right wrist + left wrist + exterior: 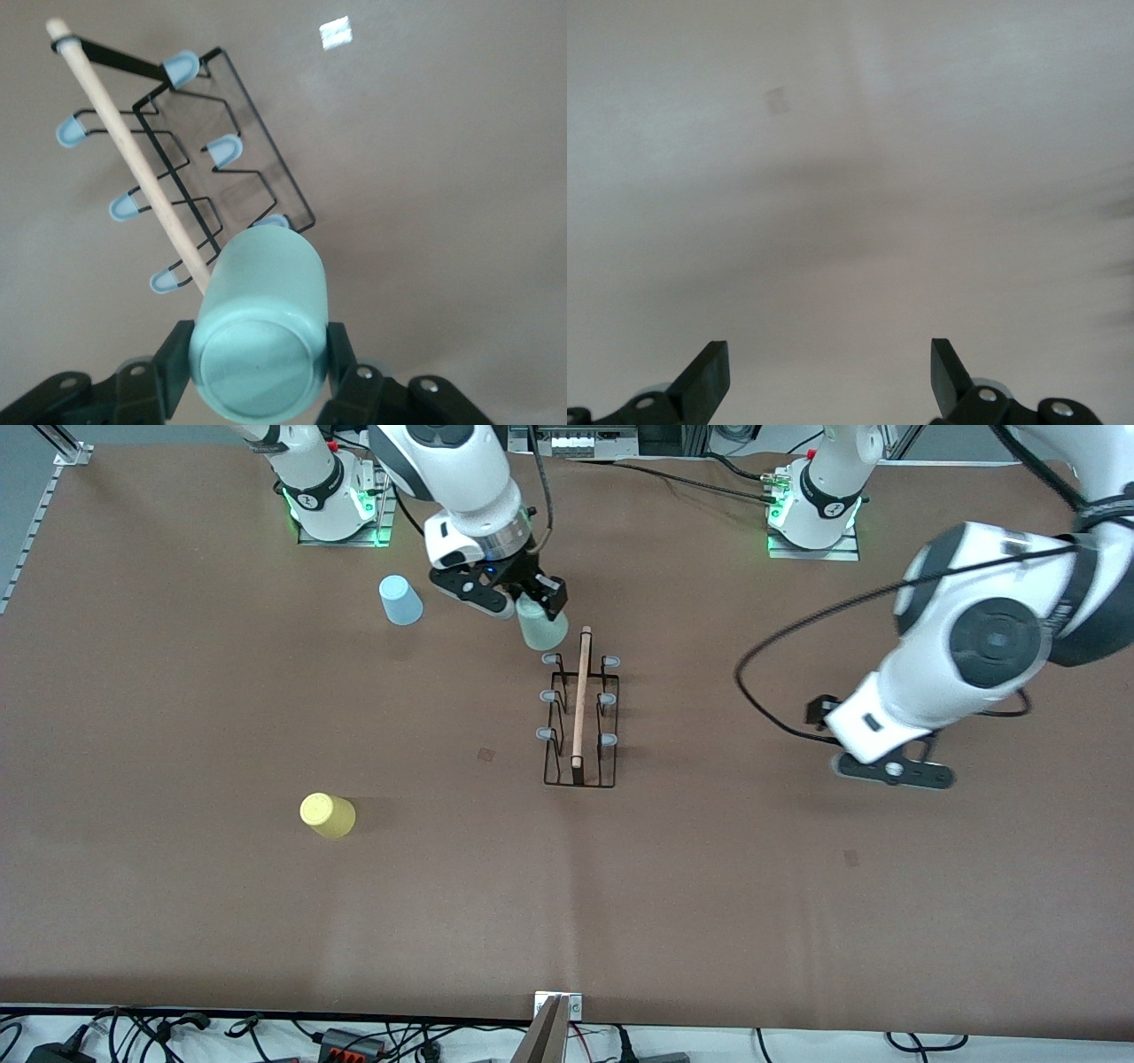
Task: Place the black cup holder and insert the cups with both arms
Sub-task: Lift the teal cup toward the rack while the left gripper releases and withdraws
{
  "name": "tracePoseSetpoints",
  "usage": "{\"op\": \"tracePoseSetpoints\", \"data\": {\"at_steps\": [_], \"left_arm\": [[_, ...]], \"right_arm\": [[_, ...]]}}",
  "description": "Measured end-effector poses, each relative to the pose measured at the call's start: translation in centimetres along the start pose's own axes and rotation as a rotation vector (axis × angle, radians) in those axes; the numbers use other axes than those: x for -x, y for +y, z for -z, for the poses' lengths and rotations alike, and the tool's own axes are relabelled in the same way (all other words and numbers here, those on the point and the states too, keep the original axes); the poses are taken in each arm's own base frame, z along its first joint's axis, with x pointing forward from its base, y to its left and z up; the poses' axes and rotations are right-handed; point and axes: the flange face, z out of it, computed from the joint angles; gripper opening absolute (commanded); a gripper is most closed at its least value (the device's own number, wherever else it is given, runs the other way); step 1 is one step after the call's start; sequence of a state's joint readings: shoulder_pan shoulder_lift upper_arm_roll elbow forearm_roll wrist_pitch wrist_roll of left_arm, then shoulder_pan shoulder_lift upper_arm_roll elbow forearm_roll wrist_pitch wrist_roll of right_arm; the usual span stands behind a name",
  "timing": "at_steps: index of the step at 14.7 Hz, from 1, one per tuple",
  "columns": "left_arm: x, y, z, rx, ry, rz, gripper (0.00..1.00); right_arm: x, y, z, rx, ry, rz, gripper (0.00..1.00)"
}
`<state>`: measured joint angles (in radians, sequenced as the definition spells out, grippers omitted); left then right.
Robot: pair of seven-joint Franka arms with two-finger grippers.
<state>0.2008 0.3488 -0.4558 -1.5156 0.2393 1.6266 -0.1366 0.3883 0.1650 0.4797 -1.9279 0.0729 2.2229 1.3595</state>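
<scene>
The black cup holder (579, 722) stands upright mid-table, its wooden rod handle (581, 695) on top and blue-tipped pegs along both sides; it also shows in the right wrist view (190, 168). My right gripper (530, 602) is shut on the mint green cup (540, 625), held in the air over the holder's end toward the robots' bases; the cup's closed base faces the right wrist camera (261, 341). The light blue cup (400, 600) and the yellow cup (327, 816) stand upside down on the table. My left gripper (895, 772) is open and empty over bare table (830, 372).
The brown table (797, 903) stretches wide around the holder. A small dark mark (486, 755) sits nearer the front camera than the holder's pegs. Cables and a clamp (556, 1010) run along the table's front edge.
</scene>
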Motion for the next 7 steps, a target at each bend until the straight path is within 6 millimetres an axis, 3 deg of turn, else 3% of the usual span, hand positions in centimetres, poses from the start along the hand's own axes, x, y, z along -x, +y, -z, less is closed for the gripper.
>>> {"op": "tracePoseSetpoints", "data": {"at_steps": [4, 7], "left_arm": [[0.6, -9.4, -1.2, 0.028, -0.028, 0.041, 1.0], [1.1, -13.5, -0.8, 0.039, -0.012, 0.089, 1.0]], "right_arm": [[-1.2, -0.2, -3.0, 0.022, 0.0, 0.004, 0.3], [-1.5, -0.3, -4.0, 0.03, 0.003, 0.011, 0.31]]}}
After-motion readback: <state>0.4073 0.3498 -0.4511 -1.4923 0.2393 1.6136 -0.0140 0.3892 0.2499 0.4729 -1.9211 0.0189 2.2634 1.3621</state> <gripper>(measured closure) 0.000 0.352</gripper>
